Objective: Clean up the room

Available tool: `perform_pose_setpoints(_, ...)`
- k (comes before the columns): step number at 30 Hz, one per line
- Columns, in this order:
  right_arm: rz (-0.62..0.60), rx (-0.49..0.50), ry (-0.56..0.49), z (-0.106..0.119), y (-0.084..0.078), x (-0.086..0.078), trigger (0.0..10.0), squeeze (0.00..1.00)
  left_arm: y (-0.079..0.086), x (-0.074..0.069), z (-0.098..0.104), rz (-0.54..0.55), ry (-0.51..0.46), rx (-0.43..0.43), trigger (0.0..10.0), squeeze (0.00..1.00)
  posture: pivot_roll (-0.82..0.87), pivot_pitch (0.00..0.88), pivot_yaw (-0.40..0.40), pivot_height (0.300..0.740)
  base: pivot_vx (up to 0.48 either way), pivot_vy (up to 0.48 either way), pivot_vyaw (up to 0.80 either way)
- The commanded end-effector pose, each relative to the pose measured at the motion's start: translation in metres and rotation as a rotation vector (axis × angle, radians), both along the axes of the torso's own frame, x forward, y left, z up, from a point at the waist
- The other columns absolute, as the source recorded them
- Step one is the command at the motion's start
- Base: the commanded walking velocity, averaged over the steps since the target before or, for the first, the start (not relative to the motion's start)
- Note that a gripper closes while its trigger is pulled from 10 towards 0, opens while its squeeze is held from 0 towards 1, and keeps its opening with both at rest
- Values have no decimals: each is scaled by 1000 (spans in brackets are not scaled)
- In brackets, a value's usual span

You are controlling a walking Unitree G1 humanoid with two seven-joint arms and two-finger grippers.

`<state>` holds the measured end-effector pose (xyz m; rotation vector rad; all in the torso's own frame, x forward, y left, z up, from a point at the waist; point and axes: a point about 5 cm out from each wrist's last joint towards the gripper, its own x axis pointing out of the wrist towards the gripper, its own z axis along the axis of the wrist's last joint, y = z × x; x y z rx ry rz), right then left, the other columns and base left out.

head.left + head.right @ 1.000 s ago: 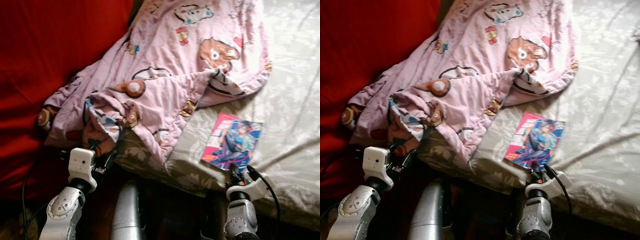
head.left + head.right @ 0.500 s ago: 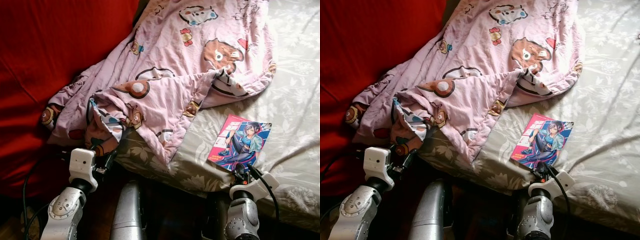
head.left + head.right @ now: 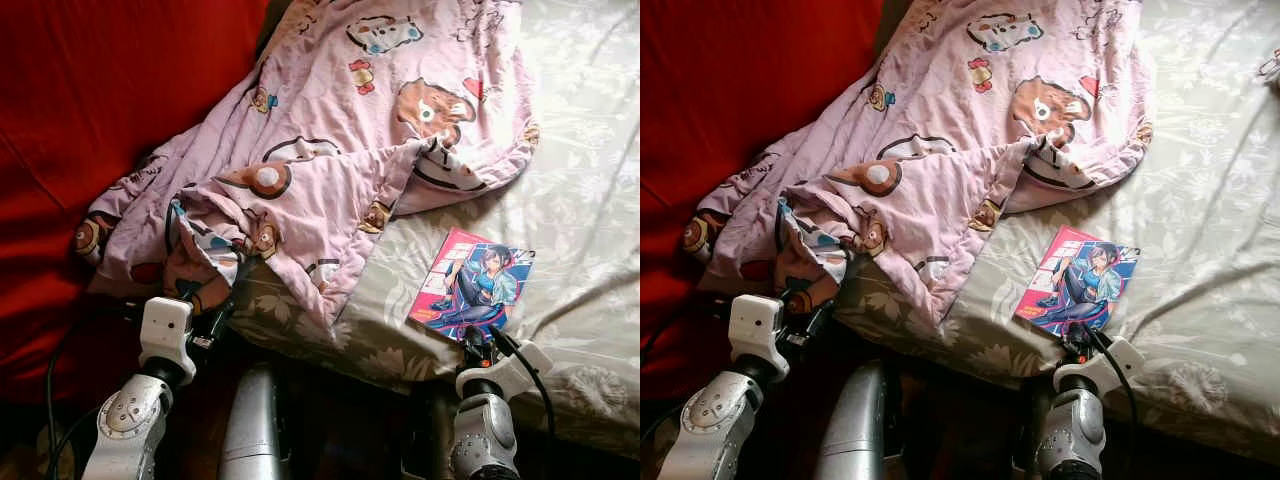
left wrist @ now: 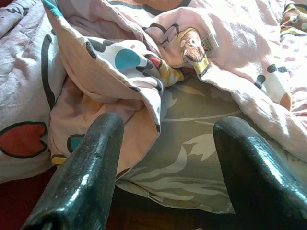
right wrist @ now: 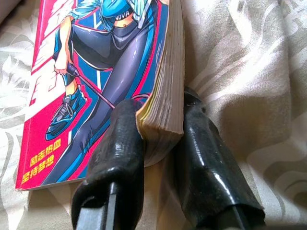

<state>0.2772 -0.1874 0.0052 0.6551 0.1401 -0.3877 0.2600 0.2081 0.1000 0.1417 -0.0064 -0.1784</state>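
Gripping hand: the right hand (image 5: 160, 143) has its two black fingers (image 5: 117, 158) closed on the near corner of the manga book (image 3: 470, 290), one finger on the cover and the other under the page block.
Book position: the manga book lies flat on the bed (image 3: 590, 220) near its front edge, cover up, a drawn figure on pink and blue.
Left hand: the left hand (image 4: 165, 158) is spread wide and holds nothing; it sits at the bed's front edge, just before the bunched end of the blanket (image 3: 340, 150).
Blanket: pink with cartoon prints, crumpled, running from the bed's far side to the front edge, its folded corner hanging over that edge.
Sheet: grey with a pale floral pattern, bare between the blanket and the manga book.
Red cloth (image 3: 110, 110): covers the area beside the bed's left edge, touching the blanket.
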Motion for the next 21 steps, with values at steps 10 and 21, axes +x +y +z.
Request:
perform_pose_setpoints(10, 11, 24, 50, -11, 3, -8, 3569, 0, 1, -4, -9, 6, 31, 4, 10000, 0, 229, 253, 52, 574, 0, 0, 0)
perform_pose_setpoints(21, 43, 20, 3, -5, 7, -3, 0, 0, 1, -5, -10, 8, 34, 5, 10000, 0, 232, 252, 53, 574, 0, 0, 0)
